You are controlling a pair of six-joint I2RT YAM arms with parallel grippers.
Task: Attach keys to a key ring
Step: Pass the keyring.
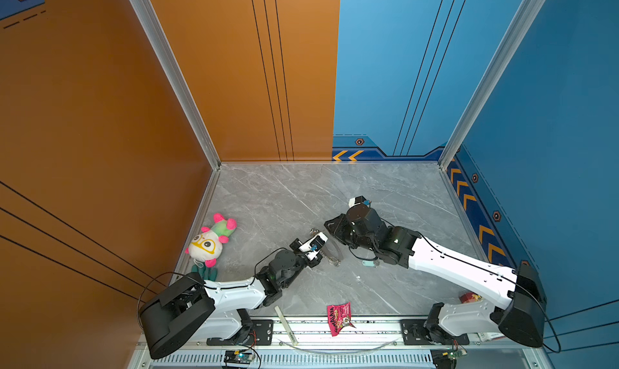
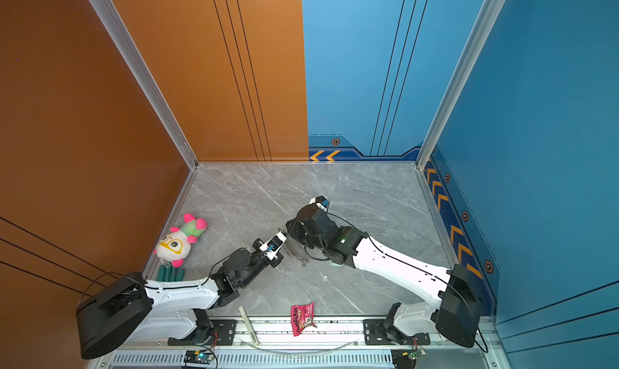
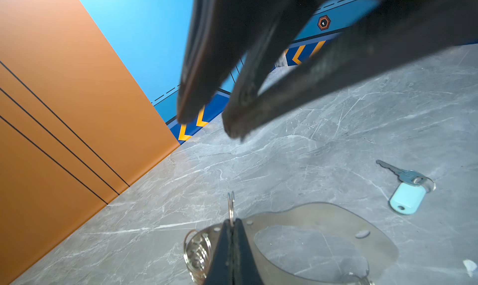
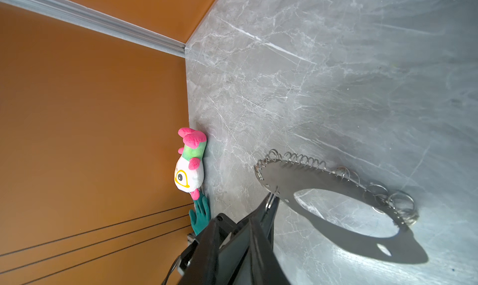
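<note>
The key ring (image 3: 336,216) is a flat beige-grey band edged with small silver rings, held up over mid-table in both top views (image 1: 333,253) (image 2: 298,253). My left gripper (image 3: 232,220) is shut on one of the small rings at the band's edge. The right wrist view shows the same grip, with the left gripper (image 4: 271,201) on the key ring (image 4: 310,177). My right gripper (image 3: 209,126) hovers just above and beyond it, jaws slightly open with nothing between them, and it is also visible in a top view (image 1: 330,224). The key (image 3: 407,190), silver with a pale blue tag, lies loose on the table beside the band (image 1: 370,263).
A plush toy (image 1: 211,240) and a green glove (image 1: 204,272) lie against the orange left wall. A pink snack packet (image 1: 339,317) and a white strip (image 1: 284,323) sit at the front rail. A small red item (image 1: 469,297) is partly hidden under the right arm.
</note>
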